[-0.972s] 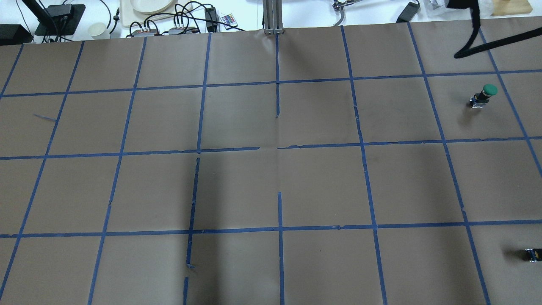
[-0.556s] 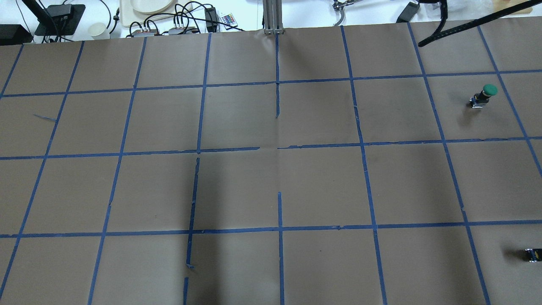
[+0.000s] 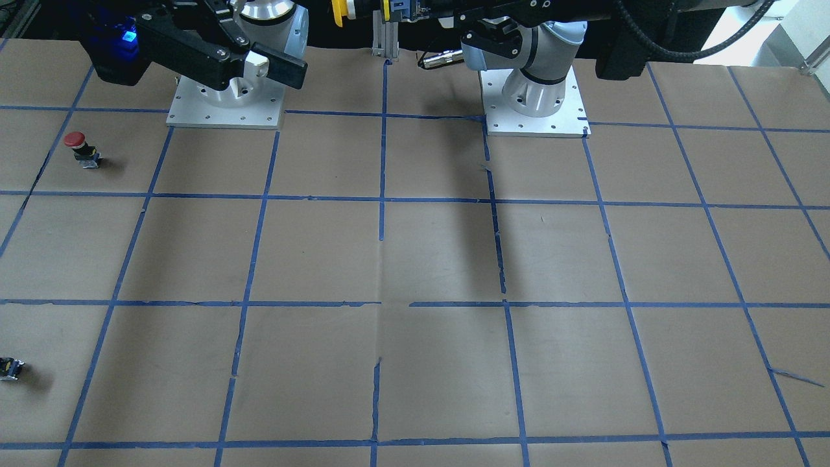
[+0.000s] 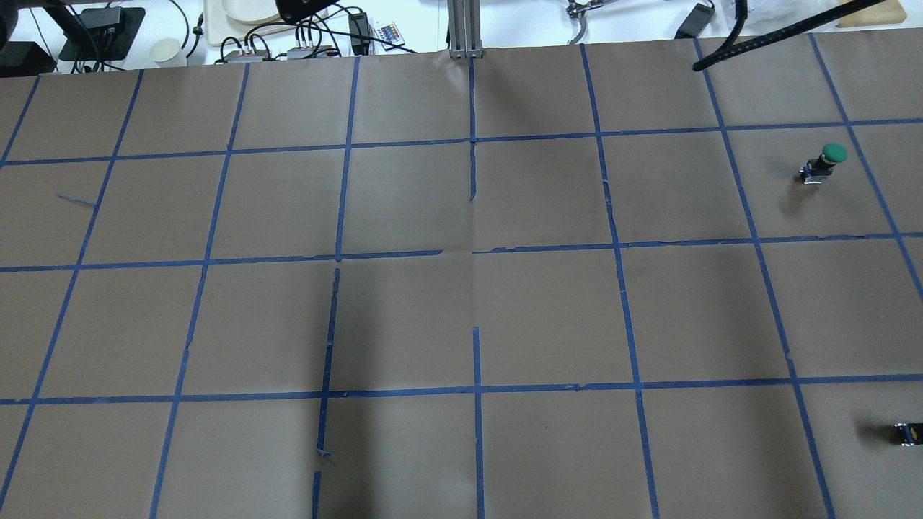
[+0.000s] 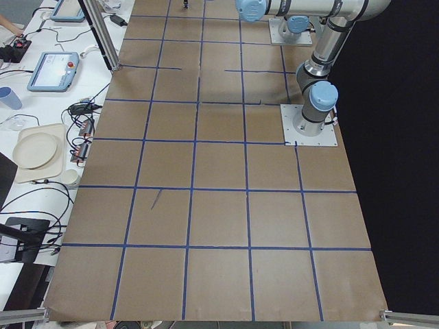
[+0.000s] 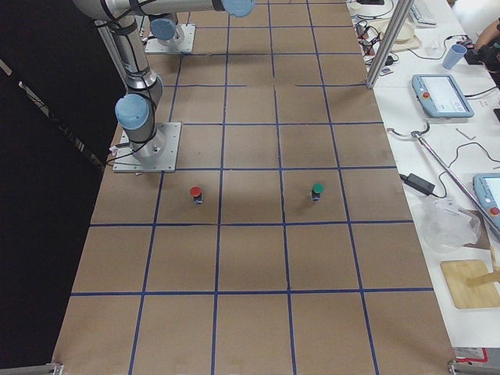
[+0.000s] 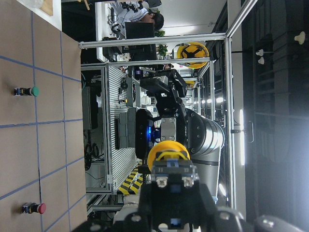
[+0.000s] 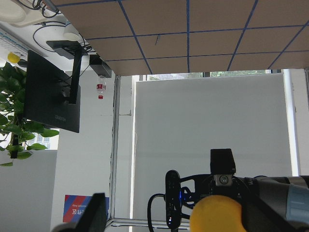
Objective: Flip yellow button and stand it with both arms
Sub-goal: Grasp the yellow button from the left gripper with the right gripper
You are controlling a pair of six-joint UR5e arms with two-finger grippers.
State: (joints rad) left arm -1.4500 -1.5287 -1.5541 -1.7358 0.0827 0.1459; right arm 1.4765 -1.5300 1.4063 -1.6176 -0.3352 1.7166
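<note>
The yellow button is held in the air between the two arms, high above the table. In the left wrist view its grey terminal end faces the camera, with the yellow cap behind it. My left gripper is shut on its body. In the front-facing view the cap shows at the top edge. My right gripper is open, facing the cap from a short distance. In the right wrist view the cap is close ahead and one finger shows.
A green-capped button stands at the table's far right. A red-capped button stands near the right arm's base plate. A tiny dark block with a yellow mark lies at the right edge. A black cable hangs over the far right corner.
The black cable at the top right has swung up and away. A dark part now shows at the top edge on the left. The buttons on the table have not moved.
</note>
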